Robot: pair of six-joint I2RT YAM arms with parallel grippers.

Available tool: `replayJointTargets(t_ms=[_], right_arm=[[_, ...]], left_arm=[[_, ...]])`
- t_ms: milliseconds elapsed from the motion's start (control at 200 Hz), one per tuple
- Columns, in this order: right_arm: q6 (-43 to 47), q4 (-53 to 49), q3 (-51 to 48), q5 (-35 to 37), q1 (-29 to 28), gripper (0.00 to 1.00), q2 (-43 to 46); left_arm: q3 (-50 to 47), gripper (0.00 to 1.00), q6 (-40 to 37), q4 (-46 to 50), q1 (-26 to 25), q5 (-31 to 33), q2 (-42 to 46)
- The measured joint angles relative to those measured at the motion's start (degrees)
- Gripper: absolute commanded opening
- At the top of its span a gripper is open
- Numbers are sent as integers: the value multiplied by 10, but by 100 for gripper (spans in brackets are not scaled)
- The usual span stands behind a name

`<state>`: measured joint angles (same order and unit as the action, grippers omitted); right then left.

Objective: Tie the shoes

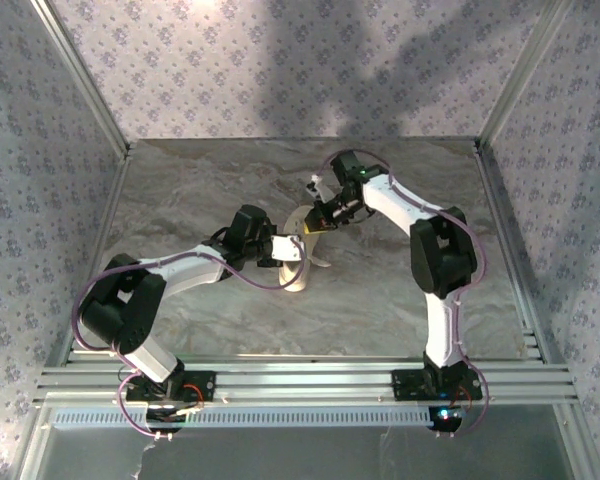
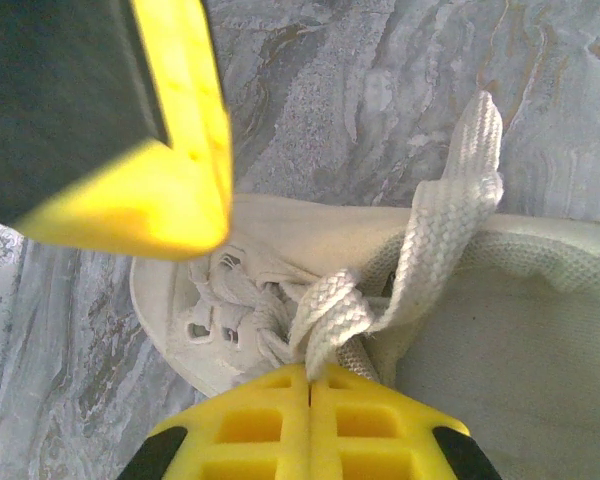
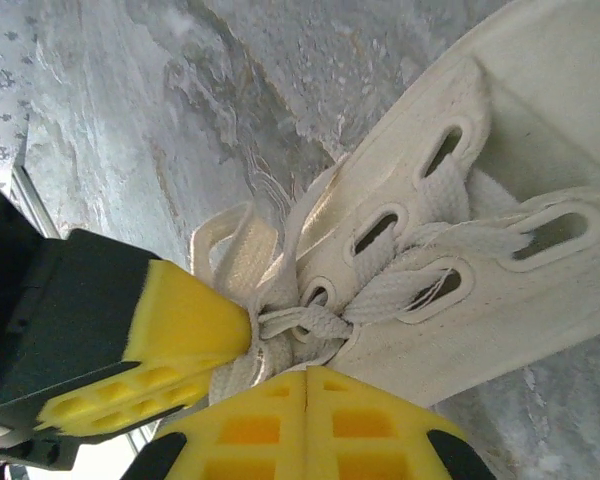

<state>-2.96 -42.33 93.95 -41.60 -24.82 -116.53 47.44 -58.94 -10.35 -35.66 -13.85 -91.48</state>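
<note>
Overall, the scene is enclosed on three sides by walls [image 1: 280,70] papered in a pale lilac flower print, and soft shadows are cast across the back one. Bare metal frame posts [image 1: 80,75] are set along the corners. The floor of this booth is formed by a surface [image 1: 210,330] with grey, marble-like veining. Its near edge is closed off by ribbed aluminium rails [image 1: 300,380], to which both arm bases are bolted.

The left arm [image 1: 170,272] is folded low and stretched toward the middle. The right arm [image 1: 435,250] is raised at the elbow and bent back toward the same spot. Between them, near the middle of the surface, a cream-white sneaker [image 1: 300,278] is rested on the marbled top.

Its thin white laces [image 2: 330,310] are gathered into a loose crossing over the eyelets. The left fingers [image 2: 260,425] are pressed together, and a loop of lace is pinched at their seam. The right fingers [image 3: 250,430] are clenched tight just beside the crossing, with strands laid against their tips. Whether a strand is actually caught there cannot be told. The two pairs of fingers are held close together, nearly tip to tip, over the lacing.
</note>
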Motion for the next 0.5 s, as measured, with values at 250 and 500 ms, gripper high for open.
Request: replayJointTargets(t_ms=[250,500], right_arm=[[-11,61,-58,1,1,16,36],[-40,180,-190,-14,13,41,120]], left_arm=[[11,0,9,22,0,0,0],[70,0,35,104,1,-16,-4]])
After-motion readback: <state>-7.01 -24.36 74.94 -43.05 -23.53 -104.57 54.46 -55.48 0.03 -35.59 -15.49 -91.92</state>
